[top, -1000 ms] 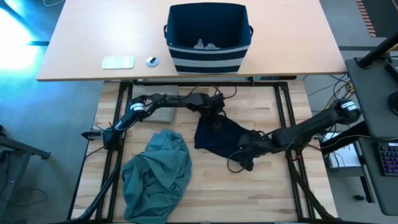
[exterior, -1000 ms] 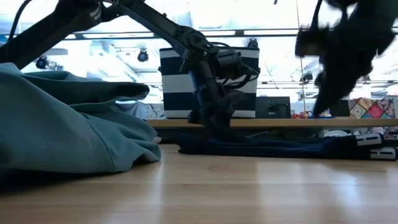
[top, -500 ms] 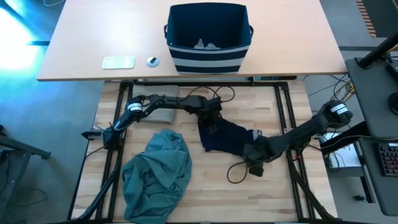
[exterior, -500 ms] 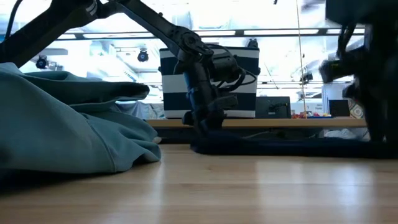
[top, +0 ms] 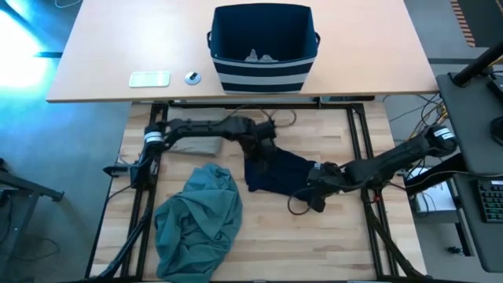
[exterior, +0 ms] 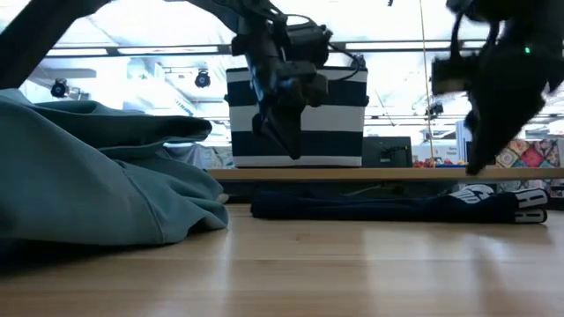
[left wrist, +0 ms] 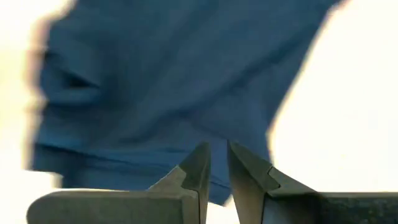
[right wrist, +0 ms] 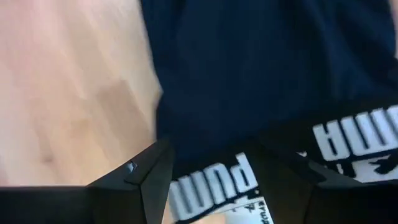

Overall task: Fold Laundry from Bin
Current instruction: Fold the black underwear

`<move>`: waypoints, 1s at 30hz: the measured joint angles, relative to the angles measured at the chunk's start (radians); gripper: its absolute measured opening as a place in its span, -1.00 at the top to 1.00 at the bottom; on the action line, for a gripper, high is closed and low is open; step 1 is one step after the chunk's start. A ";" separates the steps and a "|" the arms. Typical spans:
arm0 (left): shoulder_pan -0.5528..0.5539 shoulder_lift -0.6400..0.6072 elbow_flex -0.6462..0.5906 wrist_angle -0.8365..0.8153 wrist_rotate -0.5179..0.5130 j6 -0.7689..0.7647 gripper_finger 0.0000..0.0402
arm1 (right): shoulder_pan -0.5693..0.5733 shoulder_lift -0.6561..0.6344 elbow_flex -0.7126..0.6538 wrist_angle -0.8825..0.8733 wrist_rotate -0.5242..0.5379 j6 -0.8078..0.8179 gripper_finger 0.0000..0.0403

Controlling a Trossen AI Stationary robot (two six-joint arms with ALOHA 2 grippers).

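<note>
From above, the navy garment (top: 277, 173) lies flat on the counter (top: 259, 236), ready for folding. Low down, the left claw (exterior: 280, 145) hovers above it, narrow and empty. Wrist-on, the right claw (right wrist: 208, 180) hangs half open over its lettered edge.

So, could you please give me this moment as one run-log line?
left tool: nearly shut, empty, above navy garment | right tool: open over its lettered band | teal garment: heaped | bin: on far table
</note>
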 joint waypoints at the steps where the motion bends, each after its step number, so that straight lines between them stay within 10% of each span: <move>1: -0.019 -0.005 -0.022 0.020 0.008 0.000 0.81 | -0.009 0.011 -0.019 0.007 -0.012 -0.006 -0.02; 14: -0.073 0.044 -0.289 0.284 -0.071 -0.044 0.80 | -0.069 0.046 -0.144 0.103 -0.117 -0.062 -0.02; 30: -0.061 -0.009 -0.102 0.101 0.034 0.011 0.80 | -0.071 0.016 -0.007 0.037 -0.154 -0.126 -0.02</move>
